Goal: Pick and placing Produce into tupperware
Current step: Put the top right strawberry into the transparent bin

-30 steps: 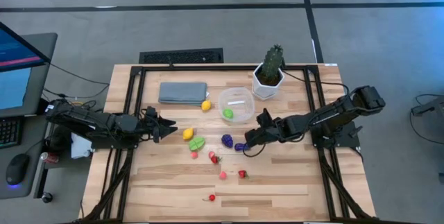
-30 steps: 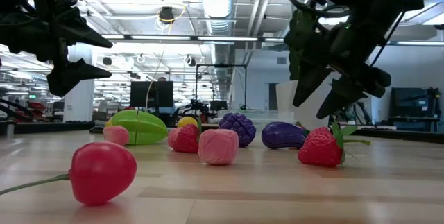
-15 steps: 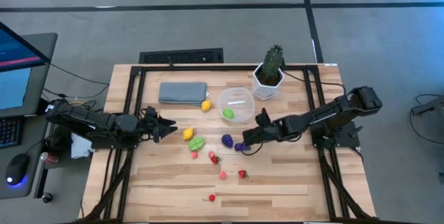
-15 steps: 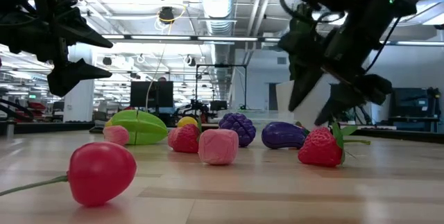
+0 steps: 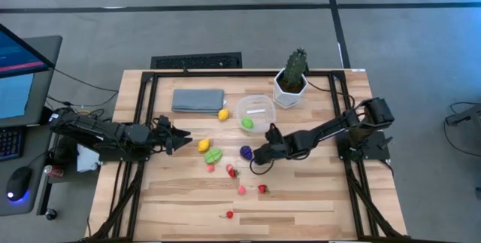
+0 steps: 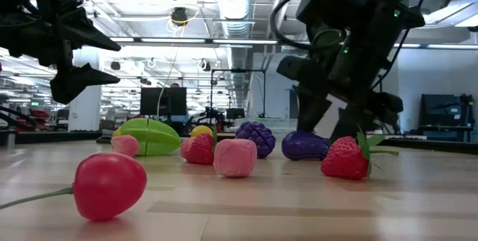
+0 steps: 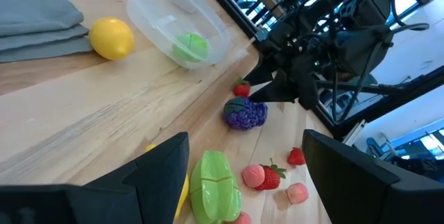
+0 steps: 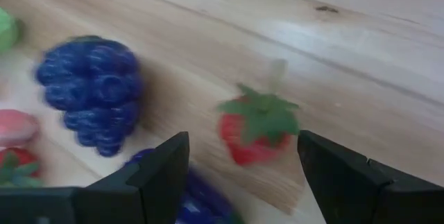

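The produce lies scattered mid-table: purple grapes [image 5: 246,152], a yellow piece [image 5: 204,145], a green piece [image 5: 213,155] and several small red ones such as a strawberry [image 5: 262,189]. The tupperware [image 5: 256,113] stands behind them with a green piece [image 5: 246,123] inside. My right gripper [image 5: 258,158] is open and slants down low over a purple eggplant [image 6: 305,145], with one finger over it and the other off to its side. I cannot tell whether they touch it. A strawberry [image 8: 258,127] lies just beyond. My left gripper [image 5: 179,139] waits open near the left edge, above the table.
A folded grey-blue cloth [image 5: 198,100] and a yellow lemon [image 5: 223,113] lie at the back, left of the tupperware. A potted cactus [image 5: 291,77] stands at the back right. A red cherry [image 6: 110,185] lies near the front edge.
My right gripper has come down and toward the table's left, from beside the eggplant to just over it, and its fingers have stayed apart. The produce has kept its place.
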You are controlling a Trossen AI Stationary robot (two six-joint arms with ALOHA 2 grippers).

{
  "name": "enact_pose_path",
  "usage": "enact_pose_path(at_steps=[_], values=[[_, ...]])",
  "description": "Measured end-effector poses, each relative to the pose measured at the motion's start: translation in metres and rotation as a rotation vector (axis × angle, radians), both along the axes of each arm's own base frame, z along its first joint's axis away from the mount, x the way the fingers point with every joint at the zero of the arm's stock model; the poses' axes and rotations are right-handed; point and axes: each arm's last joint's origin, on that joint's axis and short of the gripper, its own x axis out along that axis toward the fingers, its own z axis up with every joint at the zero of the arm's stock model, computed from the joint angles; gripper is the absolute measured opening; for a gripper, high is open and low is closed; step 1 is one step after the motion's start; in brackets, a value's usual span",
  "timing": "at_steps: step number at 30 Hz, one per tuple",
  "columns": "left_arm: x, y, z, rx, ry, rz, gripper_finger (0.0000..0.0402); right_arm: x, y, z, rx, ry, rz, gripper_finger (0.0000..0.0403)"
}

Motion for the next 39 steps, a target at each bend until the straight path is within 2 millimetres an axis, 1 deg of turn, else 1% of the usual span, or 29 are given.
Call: enact_pose_path(at_steps=[20,26,39], values=[[0.000,0.000,0.000,0.009,0.002,0.001,0.0272,0.002,-0.007,-0.002,-0.018,0.015,0.015,0.0286],[0.000,0.000,0.000,0.008,0.002,0.001,0.0272,0.001,-0.007,-0.003,-0.027,0.020,0.026,0.0257],[0.000,0.000,0.000,0.007,0.002,0.002,0.0272,0.002,-0.012,-0.003,-0.035,0.028,0.023,0.0176]])
